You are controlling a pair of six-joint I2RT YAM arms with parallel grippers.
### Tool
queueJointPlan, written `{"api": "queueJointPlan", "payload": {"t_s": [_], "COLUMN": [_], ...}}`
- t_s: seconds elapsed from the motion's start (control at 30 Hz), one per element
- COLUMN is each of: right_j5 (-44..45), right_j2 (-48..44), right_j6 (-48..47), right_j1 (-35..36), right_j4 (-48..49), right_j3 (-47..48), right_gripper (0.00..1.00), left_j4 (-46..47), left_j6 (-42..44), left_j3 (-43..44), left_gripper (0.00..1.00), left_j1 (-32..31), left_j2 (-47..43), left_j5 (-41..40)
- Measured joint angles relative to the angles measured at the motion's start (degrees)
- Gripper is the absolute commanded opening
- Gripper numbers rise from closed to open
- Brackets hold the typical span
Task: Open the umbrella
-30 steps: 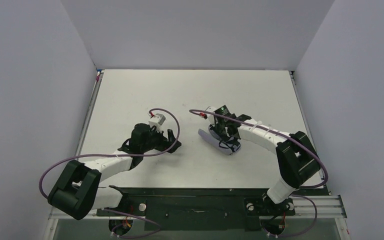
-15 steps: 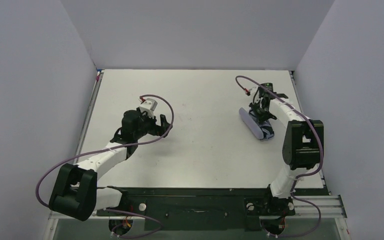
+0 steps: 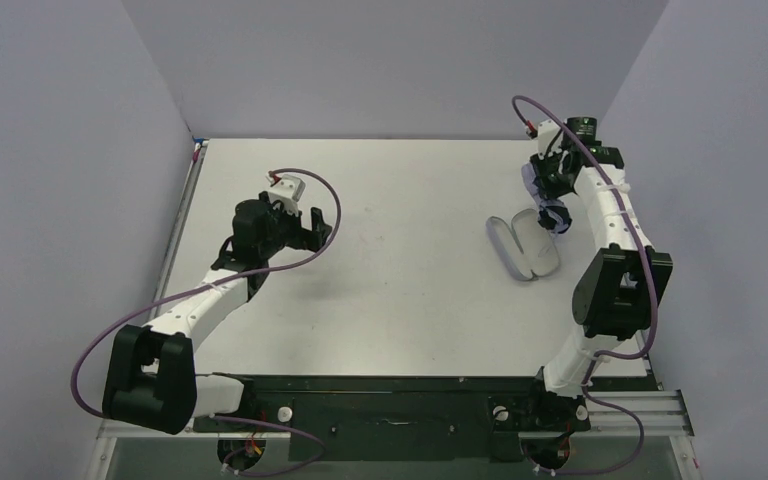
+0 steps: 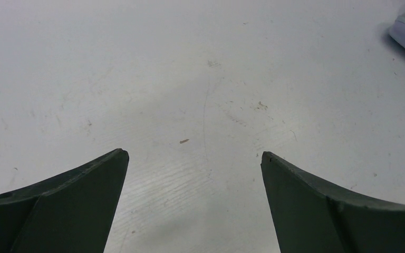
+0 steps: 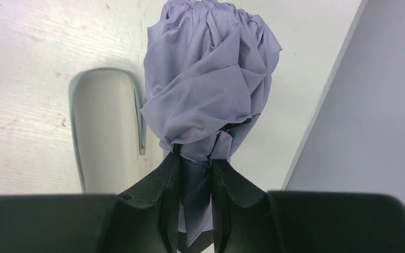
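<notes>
One umbrella (image 5: 211, 89), folded into a crumpled lilac bundle, is hanging above the far right corner of the table (image 3: 410, 300), close to the right wall. Its long axis is running across the fingers, and its gathered end is pointing away from them, down toward the tabletop. The right gripper (image 5: 195, 158) is pinching the fabric's narrow middle, jaws nearly closed, its arm reaching far forward. One flat oval pouch (image 3: 525, 245) is lying just beside and below. The left gripper (image 4: 192, 153) is hovering over the left half, jaws spread wide and gripping nothing.
</notes>
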Motion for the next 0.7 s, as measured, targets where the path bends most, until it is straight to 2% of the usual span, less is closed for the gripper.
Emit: {"api": "queueJointPlan", "payload": {"t_s": [0.23, 0.37, 0.57, 0.7], "right_j5": [-8.92, -13.14, -14.19, -11.98], "right_j2": [-1.86, -6.12, -16.46, -21.42], "right_j6": [4.50, 11.89, 31.61, 45.00], "right_j1": [0.42, 4.46, 13.60, 19.26], "right_j4": [-2.49, -0.57, 16.15, 29.11], "right_j3": [9.18, 10.10, 1.36, -5.22], "right_gripper": [0.00, 0.00, 0.00, 0.00], "left_j4": [-1.99, -5.97, -5.51, -5.11], "left_j6": [1.27, -0.31, -9.09, -15.74], "left_j3": [3.63, 9.60, 14.95, 16.55], "left_gripper": [0.97, 0.97, 0.97, 0.97], "left_j1": [0.85, 0.94, -0.07, -4.63], "left_j2": [-0.79, -1.31, -2.19, -1.99], "left_j5": [-1.31, 1.84, 9.99, 11.93]}}
